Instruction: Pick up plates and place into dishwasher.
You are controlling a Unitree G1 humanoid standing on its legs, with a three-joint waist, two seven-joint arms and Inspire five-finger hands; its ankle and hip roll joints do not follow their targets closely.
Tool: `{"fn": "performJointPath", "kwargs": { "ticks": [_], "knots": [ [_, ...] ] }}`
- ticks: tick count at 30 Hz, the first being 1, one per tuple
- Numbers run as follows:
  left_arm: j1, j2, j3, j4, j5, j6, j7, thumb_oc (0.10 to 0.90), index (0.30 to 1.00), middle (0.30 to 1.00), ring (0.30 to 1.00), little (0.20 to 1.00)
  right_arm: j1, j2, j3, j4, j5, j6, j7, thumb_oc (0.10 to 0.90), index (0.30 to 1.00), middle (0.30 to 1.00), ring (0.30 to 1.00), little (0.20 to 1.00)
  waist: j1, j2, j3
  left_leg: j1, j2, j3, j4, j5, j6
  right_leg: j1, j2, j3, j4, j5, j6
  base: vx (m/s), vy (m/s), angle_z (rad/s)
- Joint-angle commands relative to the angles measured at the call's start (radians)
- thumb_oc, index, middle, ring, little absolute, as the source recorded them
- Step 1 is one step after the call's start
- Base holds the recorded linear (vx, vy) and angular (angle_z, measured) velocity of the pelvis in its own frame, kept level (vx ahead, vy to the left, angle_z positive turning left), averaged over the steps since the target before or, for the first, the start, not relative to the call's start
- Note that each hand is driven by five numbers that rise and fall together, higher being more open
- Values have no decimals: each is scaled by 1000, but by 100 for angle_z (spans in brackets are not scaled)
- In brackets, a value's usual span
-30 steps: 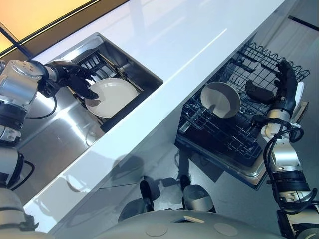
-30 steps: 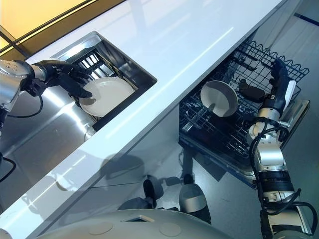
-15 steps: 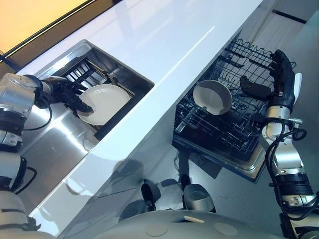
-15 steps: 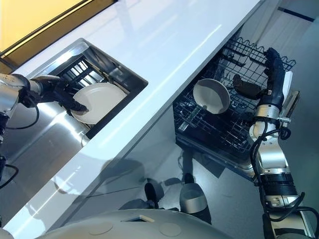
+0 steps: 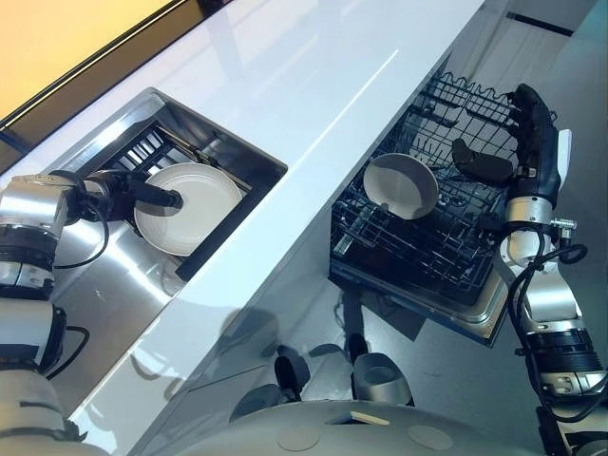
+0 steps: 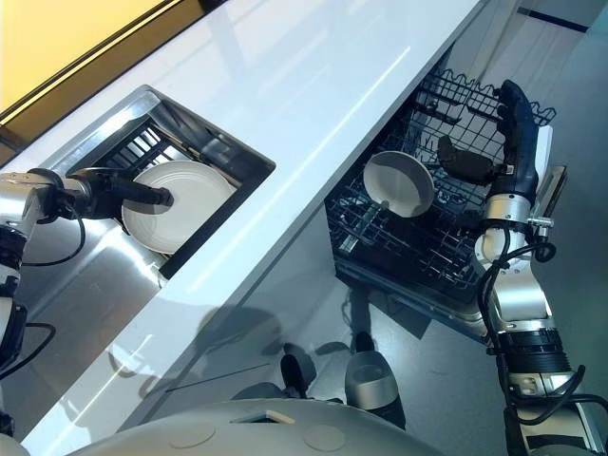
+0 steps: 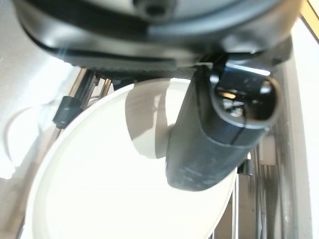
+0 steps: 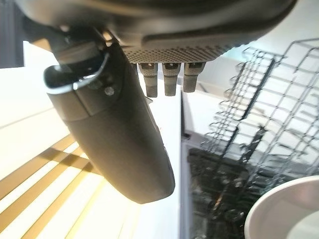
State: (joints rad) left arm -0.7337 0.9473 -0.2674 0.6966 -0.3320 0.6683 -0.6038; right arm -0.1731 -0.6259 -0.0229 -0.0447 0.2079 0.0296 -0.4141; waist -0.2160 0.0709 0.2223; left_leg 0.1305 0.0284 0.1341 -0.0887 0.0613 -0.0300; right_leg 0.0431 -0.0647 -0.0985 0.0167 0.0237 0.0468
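A white plate (image 5: 201,201) leans in the black dish rack (image 5: 142,154) inside the steel sink (image 5: 104,275). My left hand (image 5: 119,188) is at the plate's left rim. Its thumb (image 7: 214,134) lies across the plate's (image 7: 124,194) upper face, and the fingers are hidden under the rim, pinching it. My right hand (image 5: 532,128) stands open with straight fingers above the far side of the pulled-out dishwasher rack (image 5: 408,258), holding nothing. A pale bowl (image 5: 403,185) stands on edge in that rack.
A long white counter (image 5: 313,85) runs between the sink and the dishwasher rack, which juts out below its front edge. The rack's wire tines (image 8: 259,129) stand up around the bowl (image 8: 284,214). Grey floor lies below the rack.
My left hand has moved from the plate's upper-left edge to its left rim, the thumb now further over the face. The camera has shifted a little. The right hand has held its place.
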Motion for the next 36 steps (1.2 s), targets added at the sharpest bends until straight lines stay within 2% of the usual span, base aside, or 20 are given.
{"fn": "performJointPath", "kwargs": {
  "ticks": [1,2,4,6,7,8,10,14,17,21,24,25,28,33,34,36],
  "knots": [
    [-50,-56,-12,-71,-234,-128,62,100,300,300,300,200,-161,-75,-24,-114,-46,-113,-32,800,900,900,900,900,11,5,-96,-68,-87,-33,23,-76,24,-45,41,-67,92,-98,105,-57,-51,2],
    [-57,-55,0,-105,-259,-187,145,100,300,300,300,200,-174,-71,-25,-128,-59,-121,-47,800,900,900,900,900,17,2,-100,-68,-85,-33,23,-75,22,-41,43,-66,86,-97,104,-60,-51,1],
    [-61,-51,12,-134,-270,-215,197,100,300,300,300,200,-179,-76,-31,-142,-60,-126,-57,800,900,900,900,900,22,0,-104,-68,-83,-34,22,-73,19,-39,46,-68,83,-96,103,-51,-41,3],
    [-72,-19,31,-214,-149,-291,320,100,300,300,300,200,-200,-85,-48,-154,-75,-143,-70,800,900,900,900,900,35,-3,-111,-71,-77,-37,21,-69,13,-35,51,-71,83,-99,99,-70,-54,5],
    [-89,21,41,-253,-19,-333,378,100,300,300,300,200,-212,-105,-63,-163,-69,-143,-73,800,900,900,900,900,43,-5,-117,-73,-74,-41,19,-66,10,-32,53,-74,83,-101,98,-89,-45,7],
    [-89,20,42,-254,-8,-341,373,100,300,300,300,200,-213,-105,-63,-163,-69,-143,-73,800,900,900,900,900,43,-6,-114,-80,-73,-39,22,-58,11,-37,54,-75,83,-92,95,-83,-42,17],
    [-122,102,59,-297,153,-402,411,100,300,300,300,200,-234,-149,-97,-175,-48,-142,-70,800,900,900,900,900,52,-9,-127,-80,-69,-44,17,-54,4,-31,57,-78,80,-94,93,-66,-35,23],
    [-95,241,141,-427,222,-485,541,100,300,300,300,200,-222,-208,-180,-199,-12,-196,-48,800,900,900,900,900,74,-14,-139,-83,-60,-53,15,-51,-7,-18,60,-75,71,-99,88,-80,-27,19],
    [-23,279,233,-502,245,-574,677,100,300,300,300,200,-212,-220,-215,-226,25,-228,-8,800,900,900,900,900,90,-21,-145,-81,-55,-56,14,-51,-12,-13,60,-74,67,-100,84,-74,-19,13],
    [91,267,373,-604,294,-713,844,100,300,300,300,200,-214,-224,-223,-270,117,-265,76,800,900,900,900,900,111,-31,-160,-79,-51,-68,12,-55,-20,0,60,-68,67,-117,76,-45,-17,23],
    [131,246,408,-648,333,-785,926,100,300,300,300,200,-229,-229,-205,-288,182,-264,123,800,900,900,900,900,118,-35,-167,-78,-50,-74,14,-54,-21,3,59,-64,67,-120,71,-50,-8,34],
    [153,220,432,-688,368,-840,981,100,300,300,300,200,-249,-226,-180,-303,261,-259,182,800,900,900,900,900,126,-39,-173,-73,-49,-82,14,-57,-22,8,59,-63,67,-128,65,-16,-12,39],
    [147,174,410,-730,403,-911,1054,100,300,300,300,200,-308,-197,-95,-320,431,-207,269,800,900,900,900,900,133,-44,-182,-70,-49,-97,17,-58,-25,14,59,-62,63,-131,56,-42,-7,35],
    [100,119,317,-758,480,-940,1094,100,300,300,300,200,-372,-108,36,-328,664,-127,350,800,900,900,900,900,139,-47,-192,-70,-45,-106,15,-52,-27,17,62,-60,59,-133,49,-23,0,35],
    [97,119,313,-756,484,-940,1097,100,300,300,300,200,-374,-108,36,-326,668,-126,351,800,900,900,900,900,138,-48,-193,-70,-45,-106,14,-52,-27,17,62,-61,59,-133,49,-16,-3,30],
    [46,69,216,-758,526,-956,1115,100,300,300,300,200,-407,-29,116,-313,715,-131,349,800,900,900,900,900,138,-51,-198,-70,-41,-105,13,-49,-28,16,63,-64,56,-130,48,-8,-11,23]
  ]
}}
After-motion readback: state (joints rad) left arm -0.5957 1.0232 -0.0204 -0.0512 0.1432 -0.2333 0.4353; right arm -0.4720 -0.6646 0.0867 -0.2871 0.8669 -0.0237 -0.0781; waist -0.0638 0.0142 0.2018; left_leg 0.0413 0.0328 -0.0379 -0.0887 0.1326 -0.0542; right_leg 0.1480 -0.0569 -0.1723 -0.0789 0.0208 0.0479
